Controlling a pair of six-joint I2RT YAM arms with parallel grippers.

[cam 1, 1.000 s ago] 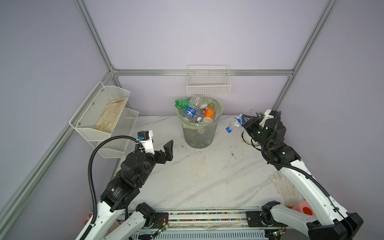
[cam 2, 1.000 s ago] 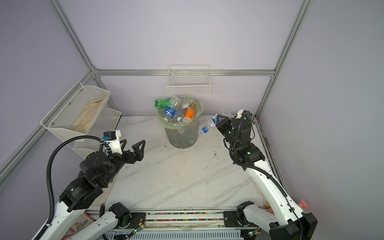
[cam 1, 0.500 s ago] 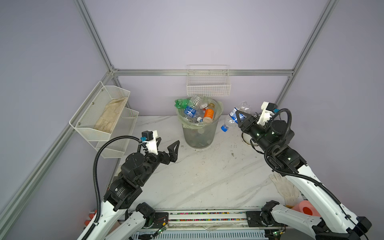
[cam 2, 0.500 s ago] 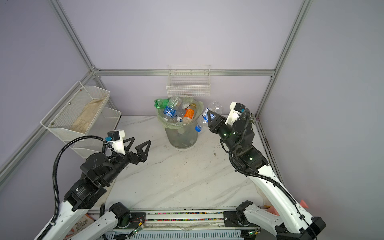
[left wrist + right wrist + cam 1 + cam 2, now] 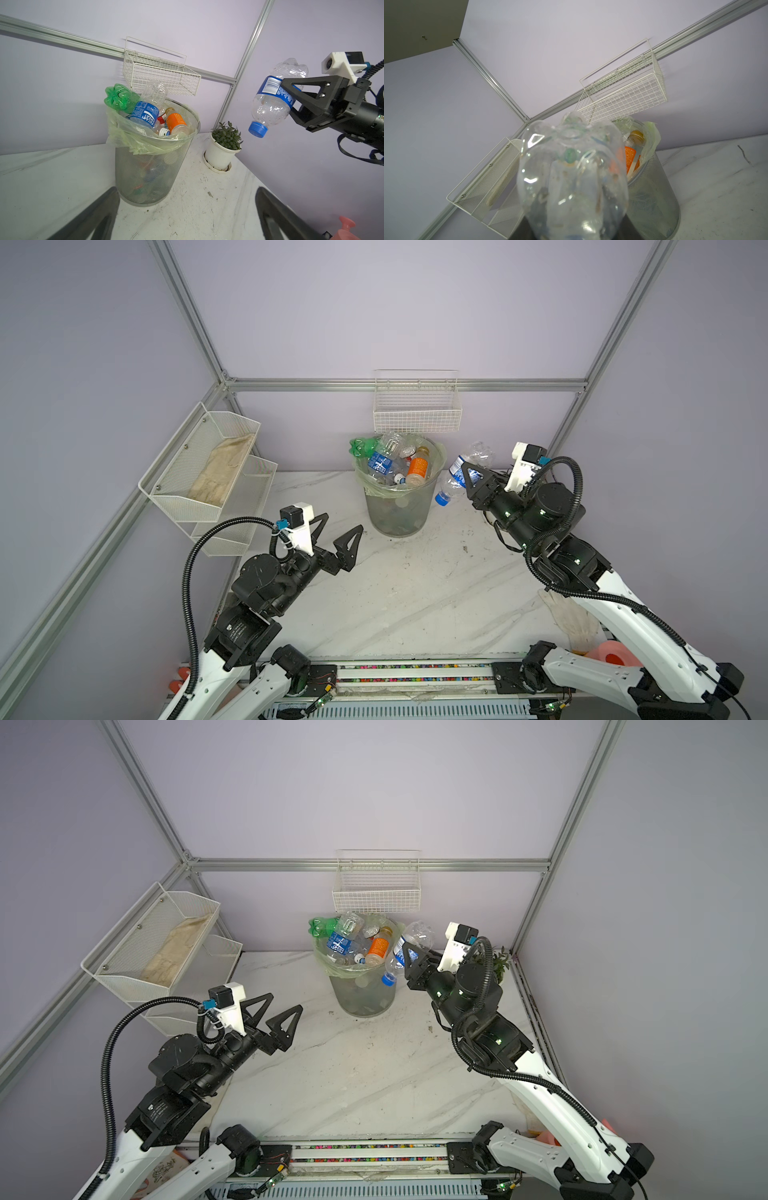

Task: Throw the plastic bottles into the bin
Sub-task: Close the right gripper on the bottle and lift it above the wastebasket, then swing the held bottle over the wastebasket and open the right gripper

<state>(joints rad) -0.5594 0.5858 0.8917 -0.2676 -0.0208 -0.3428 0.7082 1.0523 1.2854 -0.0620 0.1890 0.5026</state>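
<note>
Because the bin at twelve o'clock on the table is heaped above its rim, I judge that I carry this bottle high so that it can clear the pile. My right claw is closed partway across its blue label. The base is up and the blue cap hangs down on a tilt, which should let it slide out neck first. The bottle hangs just beside the rim at three o'clock, not yet over the mouth. A green bottle already leans over the rim at ten o'clock, so room is short.

My right arm reaches up from five o'clock, elbow bent, wrist aimed toward ten. My left claw is spread wide and holds nothing. It sits at seven o'clock from the bin, well apart, on a folded arm pointing toward one.
</note>
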